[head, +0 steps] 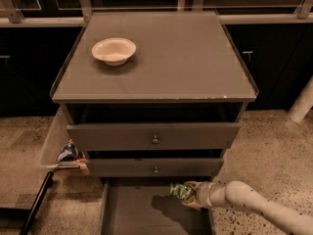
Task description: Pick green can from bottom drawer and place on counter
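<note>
The green can [181,191] is small and shiny, held above the floor of the open bottom drawer [132,214], casting a shadow on it. My gripper [190,194] reaches in from the lower right on a white arm and is shut on the green can, just below the front of the middle drawer. The counter [195,62] is the flat grey cabinet top above, with a small chip on its front edge.
A cream bowl [114,50] sits on the counter's back left. Two knobbed grey drawers [154,139] stick out slightly above the bottom drawer. A blue-and-white snack bag [68,153] lies in a clear bin left of the cabinet. A dark bar [36,204] leans at the lower left.
</note>
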`<state>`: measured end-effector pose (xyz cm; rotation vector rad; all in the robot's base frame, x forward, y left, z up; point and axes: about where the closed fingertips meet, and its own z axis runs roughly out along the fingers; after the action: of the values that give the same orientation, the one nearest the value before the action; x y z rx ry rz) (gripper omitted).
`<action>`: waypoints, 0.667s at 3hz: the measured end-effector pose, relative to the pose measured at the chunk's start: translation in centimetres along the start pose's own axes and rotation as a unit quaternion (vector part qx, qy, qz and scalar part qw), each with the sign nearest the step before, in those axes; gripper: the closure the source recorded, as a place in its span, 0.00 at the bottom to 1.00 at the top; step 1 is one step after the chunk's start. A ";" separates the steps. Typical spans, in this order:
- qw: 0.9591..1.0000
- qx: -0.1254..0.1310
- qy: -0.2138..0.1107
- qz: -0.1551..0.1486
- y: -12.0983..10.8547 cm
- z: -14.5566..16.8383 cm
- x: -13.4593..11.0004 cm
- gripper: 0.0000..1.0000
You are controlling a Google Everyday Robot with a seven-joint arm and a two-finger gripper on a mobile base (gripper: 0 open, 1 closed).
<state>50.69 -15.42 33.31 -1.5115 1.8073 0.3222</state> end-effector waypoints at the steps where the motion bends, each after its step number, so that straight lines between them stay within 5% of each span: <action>1: 0.999 0.019 -0.002 -0.043 0.4 -2.3 -3.4 1.00; 2: 0.995 0.032 -0.004 -0.099 1.2 -5.3 -8.7 1.00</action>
<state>47.84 -11.96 42.54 -1.6266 1.6301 0.1718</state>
